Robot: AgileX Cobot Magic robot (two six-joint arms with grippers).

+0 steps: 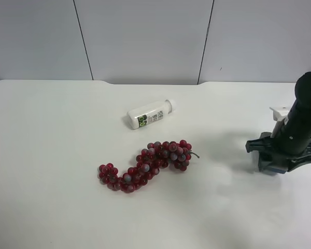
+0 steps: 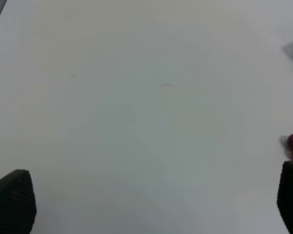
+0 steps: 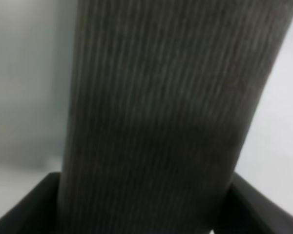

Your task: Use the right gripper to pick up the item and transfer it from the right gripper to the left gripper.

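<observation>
Right gripper (image 1: pixel 273 158) (image 3: pixel 144 209) is down on the table (image 1: pixel 52 207), near the edge at the exterior view's right. Its 2 fingers are clamped on the item (image 1: pixel 272 167) (image 3: pixel 171 112).

Left gripper (image 2: pixel 151 197) is spread wide, holding nothing, over bare table.

Grapes (image 1: pixel 145 166) and bottle (image 1: pixel 149 115) lie mid-table.

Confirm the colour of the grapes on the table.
The grapes are dark red, a few greyish; exterior high view shows it best.

Left pincer (image 2: pixel 151 204) wide, right pincer (image 1: pixel 276 160) low.
</observation>
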